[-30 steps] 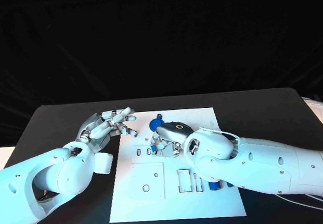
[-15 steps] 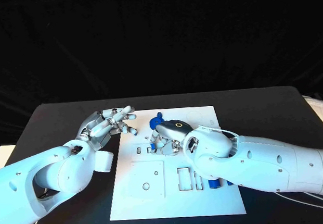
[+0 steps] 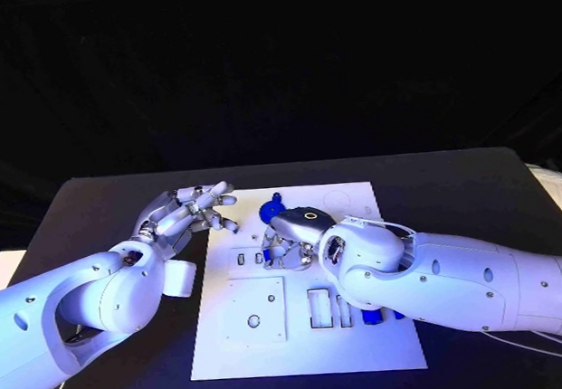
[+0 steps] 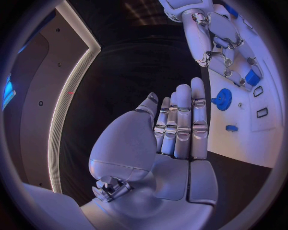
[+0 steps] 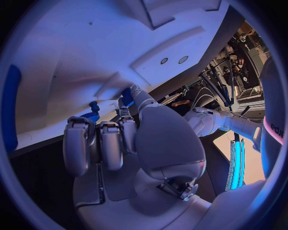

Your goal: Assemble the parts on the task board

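Black worktop (image 3: 464,189) carries white task board (image 3: 300,352) at centre; white object (image 3: 559,193) lies at 3 o'clock edge.

The right hand (image 3: 289,245) hides whatever its fingertips touch on the task board (image 3: 307,347).

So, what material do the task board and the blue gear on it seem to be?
The task board looks like matte white plastic or painted sheet, flat with clean cut slots. The blue gear looks like moulded plastic, evenly coloured with small teeth; I cannot be sure.
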Controlling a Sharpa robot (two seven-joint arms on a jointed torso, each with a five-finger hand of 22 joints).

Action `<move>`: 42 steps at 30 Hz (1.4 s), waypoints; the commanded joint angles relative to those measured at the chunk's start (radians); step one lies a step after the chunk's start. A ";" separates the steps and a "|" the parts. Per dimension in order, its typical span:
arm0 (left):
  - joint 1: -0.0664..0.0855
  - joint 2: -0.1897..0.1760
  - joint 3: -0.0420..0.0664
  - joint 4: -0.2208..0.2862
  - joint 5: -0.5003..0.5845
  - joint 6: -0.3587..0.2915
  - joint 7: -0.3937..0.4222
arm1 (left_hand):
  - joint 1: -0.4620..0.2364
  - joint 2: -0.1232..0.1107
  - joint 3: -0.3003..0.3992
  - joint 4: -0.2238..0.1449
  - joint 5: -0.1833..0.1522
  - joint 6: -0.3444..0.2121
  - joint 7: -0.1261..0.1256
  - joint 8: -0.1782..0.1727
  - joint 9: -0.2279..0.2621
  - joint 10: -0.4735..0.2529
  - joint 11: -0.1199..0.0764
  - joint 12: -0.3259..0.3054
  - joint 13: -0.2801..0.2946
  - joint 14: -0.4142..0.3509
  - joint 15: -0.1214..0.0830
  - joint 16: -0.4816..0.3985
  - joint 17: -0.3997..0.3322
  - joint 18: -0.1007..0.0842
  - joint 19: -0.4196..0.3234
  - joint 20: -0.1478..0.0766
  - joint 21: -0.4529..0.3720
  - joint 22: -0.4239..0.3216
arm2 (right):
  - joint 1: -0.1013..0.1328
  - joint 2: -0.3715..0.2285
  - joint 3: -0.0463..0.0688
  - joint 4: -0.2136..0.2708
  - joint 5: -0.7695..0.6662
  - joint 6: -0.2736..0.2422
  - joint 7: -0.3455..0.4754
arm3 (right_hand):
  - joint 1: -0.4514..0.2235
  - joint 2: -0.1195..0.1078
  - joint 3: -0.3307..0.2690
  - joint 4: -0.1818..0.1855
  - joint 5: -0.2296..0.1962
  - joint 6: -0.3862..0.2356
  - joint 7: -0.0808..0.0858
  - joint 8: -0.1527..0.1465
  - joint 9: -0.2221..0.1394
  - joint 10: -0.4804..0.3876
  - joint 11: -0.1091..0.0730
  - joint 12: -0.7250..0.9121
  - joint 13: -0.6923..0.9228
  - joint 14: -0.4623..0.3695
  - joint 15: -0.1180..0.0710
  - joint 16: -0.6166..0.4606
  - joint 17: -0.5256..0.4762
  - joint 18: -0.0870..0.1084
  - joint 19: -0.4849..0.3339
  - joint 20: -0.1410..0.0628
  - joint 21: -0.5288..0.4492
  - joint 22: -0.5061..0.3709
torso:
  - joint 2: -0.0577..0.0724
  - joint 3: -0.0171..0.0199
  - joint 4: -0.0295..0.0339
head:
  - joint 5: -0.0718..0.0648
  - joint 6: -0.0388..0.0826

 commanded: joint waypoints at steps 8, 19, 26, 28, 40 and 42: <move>0.001 0.000 0.001 0.003 0.000 0.022 0.004 | 0.008 0.000 0.001 -0.003 0.001 -0.006 0.003 -0.002 0.002 -0.006 0.000 -0.005 -0.001 -0.006 0.000 -0.004 0.001 0.008 -0.006 0.001 0.004 0.001 | -0.010 -0.003 -0.007 -0.003 -0.036 0.059 -0.047 | -0.024 -0.023 -0.010 0.010 0.008 0.012 -0.011 -0.012 0.000 0.003 0.002 -0.016 0.055 0.085 -0.002 -0.006 0.176 -0.011 -0.003 -0.005 -0.009 -0.007 | 0.000 -0.0005 0.0007 | -0.004 -0.001; 0.001 -0.002 0.000 0.000 0.000 0.023 0.002 | 0.010 0.002 0.005 -0.005 0.001 -0.006 0.002 -0.003 0.002 -0.006 0.000 -0.007 -0.002 -0.007 0.000 -0.004 0.002 0.008 -0.008 0.001 0.005 0.003 | -0.010 -0.004 -0.007 -0.002 -0.035 -0.009 -0.040 | -0.068 -0.065 -0.036 0.039 -0.042 -0.059 0.014 -0.042 -0.014 -0.042 0.024 -0.111 -0.001 0.074 0.015 -0.036 0.134 0.001 -0.028 0.008 -0.046 -0.070 | 0.000 -0.0005 -0.0001 | -0.003 0.004; 0.001 -0.002 0.000 0.000 0.000 0.022 0.000 | 0.011 0.002 0.006 -0.005 0.001 -0.006 0.002 -0.003 0.002 -0.006 0.000 -0.007 -0.002 -0.007 0.000 -0.004 0.002 0.008 -0.008 0.001 0.005 0.003 | -0.010 -0.005 -0.007 0.000 -0.029 -0.102 -0.017 | -0.071 -0.082 -0.051 0.055 -0.046 -0.109 0.026 -0.042 -0.023 -0.063 0.035 -0.152 -0.026 0.072 0.025 -0.045 0.124 0.004 -0.034 0.018 -0.059 -0.089 | 0.000 -0.0001 0.0003 | -0.004 0.005; 0.001 -0.002 0.000 -0.001 0.000 0.022 -0.002 | 0.011 0.002 0.007 -0.006 0.001 -0.006 0.002 -0.004 0.002 -0.007 0.000 -0.007 -0.002 -0.007 0.000 -0.005 0.002 0.008 -0.009 0.001 0.006 0.003 | -0.010 -0.007 -0.007 0.003 -0.027 -0.141 -0.004 | -0.071 -0.084 -0.053 0.058 -0.046 -0.114 0.027 -0.041 -0.023 -0.064 0.036 -0.154 -0.028 0.072 0.026 -0.046 0.124 0.004 -0.035 0.020 -0.060 -0.090 | 0.000 0.0004 0.0007 | -0.004 0.004; 0.001 -0.003 0.000 -0.022 -0.175 0.075 -0.179 | -0.048 -0.039 -0.043 0.011 0.003 -0.040 -0.002 -0.017 0.002 0.071 -0.016 0.104 0.062 0.174 -0.014 0.437 0.436 0.011 0.039 -0.010 0.092 0.061 | 0.020 -0.116 0.003 0.081 0.253 -0.234 0.384 | -0.064 -0.093 -0.076 0.093 -0.005 -0.146 0.035 -0.039 -0.024 -0.100 0.043 -0.227 -0.077 0.065 0.032 -0.067 0.101 0.012 -0.052 0.026 -0.092 -0.137 | -0.004 -0.0008 0.0014 | 0.009 0.007; 0.001 0.000 0.000 -0.029 -0.225 0.079 -0.232 | -0.053 -0.043 -0.055 0.011 0.003 -0.029 -0.013 -0.003 0.009 0.096 -0.029 0.180 0.116 0.224 -0.026 0.587 0.592 0.002 0.082 -0.022 0.187 0.150 | 0.040 -0.149 0.006 0.099 0.343 -0.214 0.432 | -0.065 -0.097 -0.087 0.097 0.002 -0.151 0.036 -0.039 -0.025 -0.107 0.045 -0.239 -0.085 0.063 0.034 -0.075 0.093 0.015 -0.056 0.027 -0.101 -0.149 | -0.006 -0.0009 -0.0016 | 0.011 0.008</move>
